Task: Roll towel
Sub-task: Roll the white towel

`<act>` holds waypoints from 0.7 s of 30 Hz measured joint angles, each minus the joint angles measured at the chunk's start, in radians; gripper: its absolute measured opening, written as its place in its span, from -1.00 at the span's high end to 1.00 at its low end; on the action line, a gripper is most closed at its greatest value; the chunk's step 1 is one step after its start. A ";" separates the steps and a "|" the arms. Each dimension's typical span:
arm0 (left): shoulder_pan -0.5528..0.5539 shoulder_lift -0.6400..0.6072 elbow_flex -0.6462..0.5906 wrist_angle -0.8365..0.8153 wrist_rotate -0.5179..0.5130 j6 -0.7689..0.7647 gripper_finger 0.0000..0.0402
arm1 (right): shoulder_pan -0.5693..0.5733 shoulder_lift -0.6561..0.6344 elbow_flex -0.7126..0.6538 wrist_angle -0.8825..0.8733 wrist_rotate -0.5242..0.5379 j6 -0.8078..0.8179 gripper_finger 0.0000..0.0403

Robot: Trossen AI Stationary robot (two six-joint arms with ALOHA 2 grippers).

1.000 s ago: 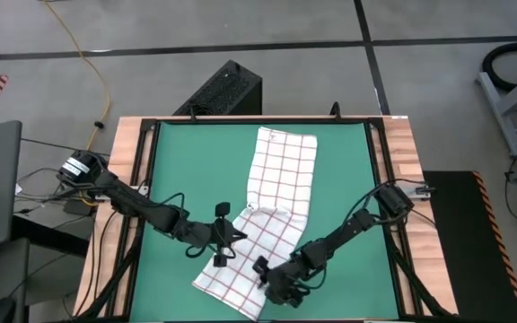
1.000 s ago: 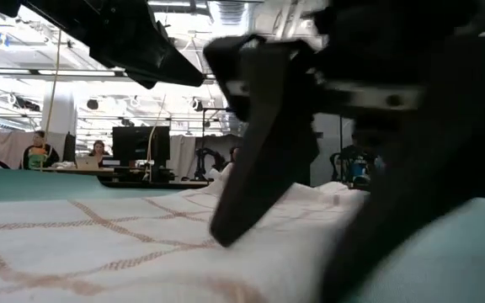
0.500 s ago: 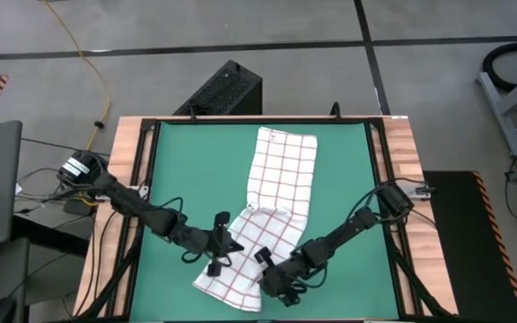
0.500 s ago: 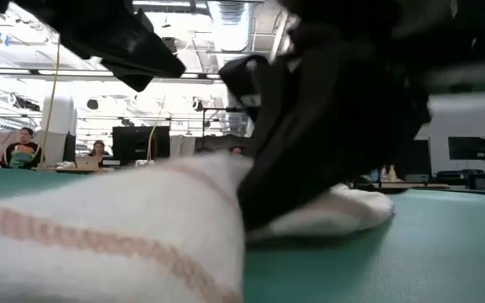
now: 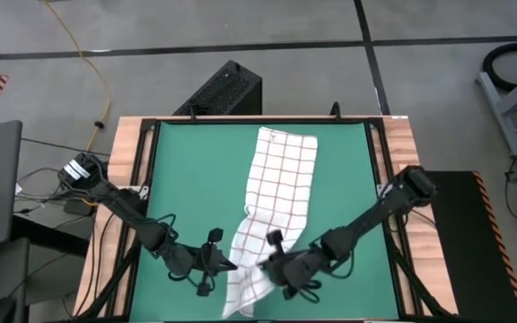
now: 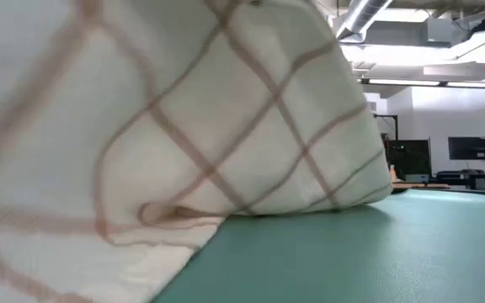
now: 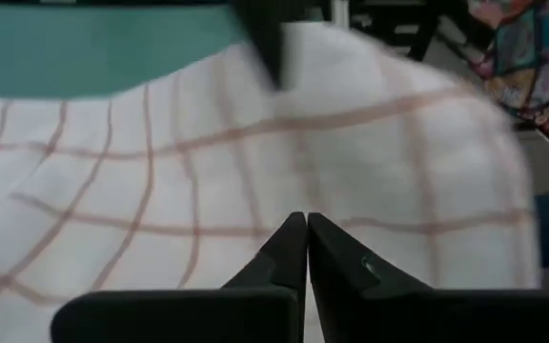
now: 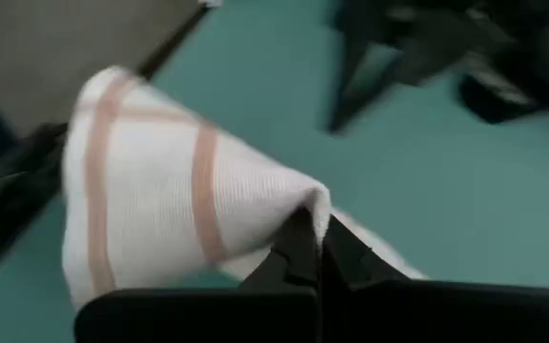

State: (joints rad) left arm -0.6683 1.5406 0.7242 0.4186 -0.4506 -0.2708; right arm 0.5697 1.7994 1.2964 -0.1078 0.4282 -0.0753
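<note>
Fingers of my right end effector (image 5: 274,262) are pinched shut on a fold of the towel (image 5: 276,193) at its near end, cloth bunching over the tips in my right wrist view. My left end effector (image 5: 218,263) is closed too, its tips meeting on nothing; only the right one grips the towel. The near end is gathered and lifted into a loose hump, which fills the low view. Beyond it the rest of the towel lies flat on the green mat (image 5: 178,170), running toward the far edge of the surface (image 5: 402,144). I judge the roll barely begun: only the first turn is forming, and nearly the whole length is left to wind.
</note>
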 joint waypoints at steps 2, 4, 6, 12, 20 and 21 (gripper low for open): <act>-0.005 0.000 0.000 0.005 -0.034 0.002 0.99 | -0.027 -0.014 0.000 0.004 0.001 0.000 0.97; -0.005 0.000 0.000 0.025 -0.071 -0.001 0.99 | -0.056 -0.015 0.000 0.017 0.001 -0.001 0.97; -0.005 0.000 0.000 0.025 -0.079 -0.002 0.99 | -0.085 -0.011 0.000 0.036 -0.003 -0.010 0.97; -0.005 0.000 0.000 0.016 -0.098 0.015 0.99 | -0.163 -0.011 0.022 0.071 0.017 -0.048 0.97; -0.006 0.000 0.000 0.008 -0.117 0.000 0.99 | -0.143 -0.011 0.030 0.128 0.179 -0.082 0.97; -0.007 0.000 0.000 0.000 -0.106 -0.018 0.99 | -0.128 -0.011 0.030 0.119 0.179 -0.073 0.97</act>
State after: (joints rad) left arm -0.6755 1.5410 0.7242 0.4185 -0.5561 -0.2892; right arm 0.4416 1.7882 1.3266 0.0113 0.6070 -0.1487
